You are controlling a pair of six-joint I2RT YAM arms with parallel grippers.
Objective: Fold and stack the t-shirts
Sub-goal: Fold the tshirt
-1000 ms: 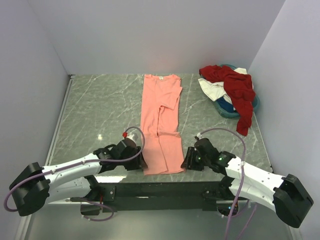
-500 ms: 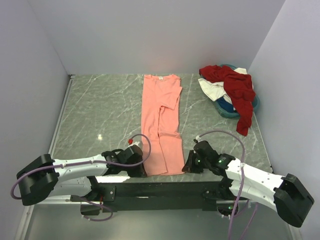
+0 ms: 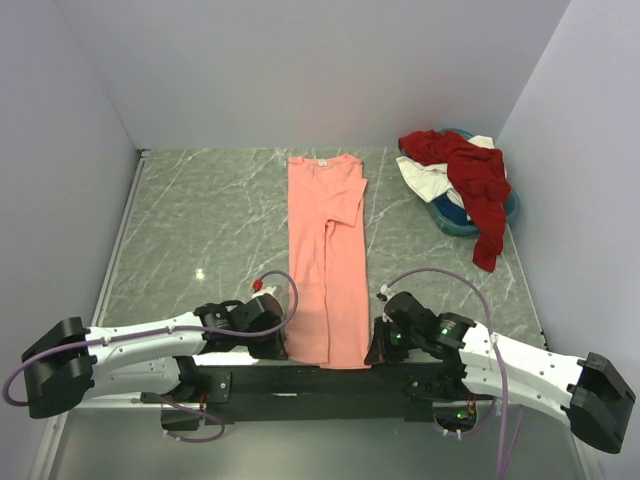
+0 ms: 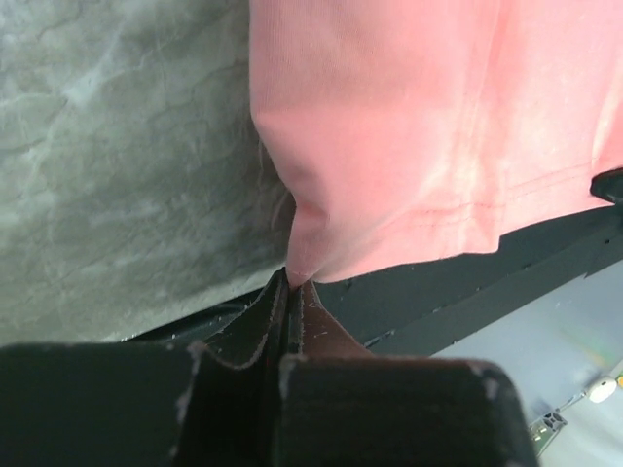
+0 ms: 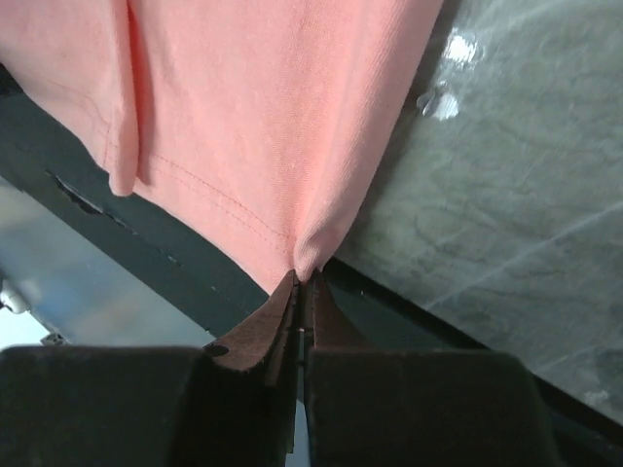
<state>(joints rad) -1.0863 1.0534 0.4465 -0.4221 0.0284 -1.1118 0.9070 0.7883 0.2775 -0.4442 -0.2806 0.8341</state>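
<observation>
Salmon-pink t-shirt (image 3: pixel 310 260) corners out of sight between fingers (image 4: pixel 243 329)

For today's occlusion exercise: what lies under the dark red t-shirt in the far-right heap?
Under the dark red t-shirt a white t-shirt pokes out at the left, and a dark blue t-shirt shows lowest, in a teal basket. How far either extends beneath the red cloth is covered.

Dark blue shirt (image 3: pixel 458 226) lay mostly buried under dark red shirt (image 3: pixel 475 175) and white shirt (image 3: pixel 420 178) (one edge showed). Salmon-pink shirt (image 3: pixel 328 260) corners were hidden inside left pincer (image 4: pixel 290 287) and right pincer (image 5: pixel 303 287).
</observation>
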